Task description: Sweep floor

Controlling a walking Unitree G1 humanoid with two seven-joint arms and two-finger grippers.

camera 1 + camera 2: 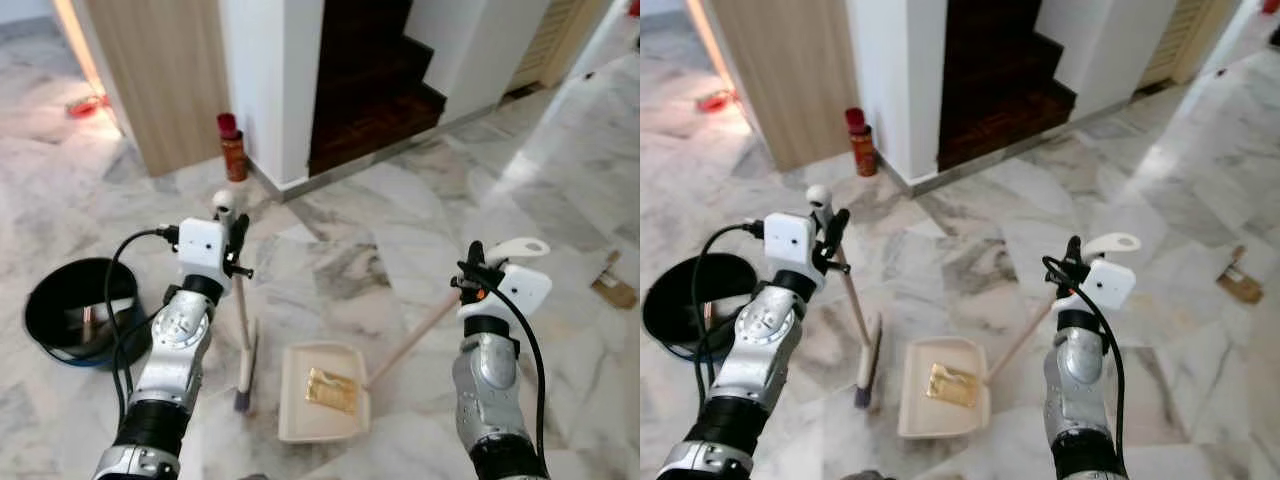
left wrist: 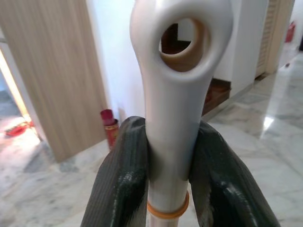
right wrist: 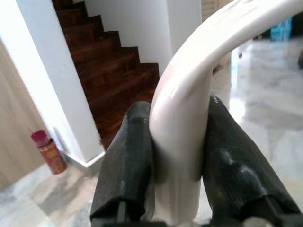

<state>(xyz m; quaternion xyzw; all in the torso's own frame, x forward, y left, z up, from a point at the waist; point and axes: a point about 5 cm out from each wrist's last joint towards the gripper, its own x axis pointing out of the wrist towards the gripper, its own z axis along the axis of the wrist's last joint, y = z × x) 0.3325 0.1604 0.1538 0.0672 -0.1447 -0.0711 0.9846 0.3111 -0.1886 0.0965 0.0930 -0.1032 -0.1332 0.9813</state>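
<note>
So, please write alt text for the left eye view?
Left gripper holds a broom upright; right gripper holds the handle of a dustpan containing a gold wrapper, on a marble floor.

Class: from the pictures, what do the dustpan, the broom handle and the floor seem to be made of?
Dustpan: probably plastic, cream, smooth matte moulded tray.
Broom handle: likely wood, tan shaft, with a glossy white plastic-looking cap.
Floor: polished marble or marble-look tile, grey veins, grout lines, window glare.

marble floor (image 1: 380, 230), dustpan (image 1: 322, 392), broom (image 1: 245, 370), black bin (image 1: 75, 310), red can (image 1: 233, 148)
</note>
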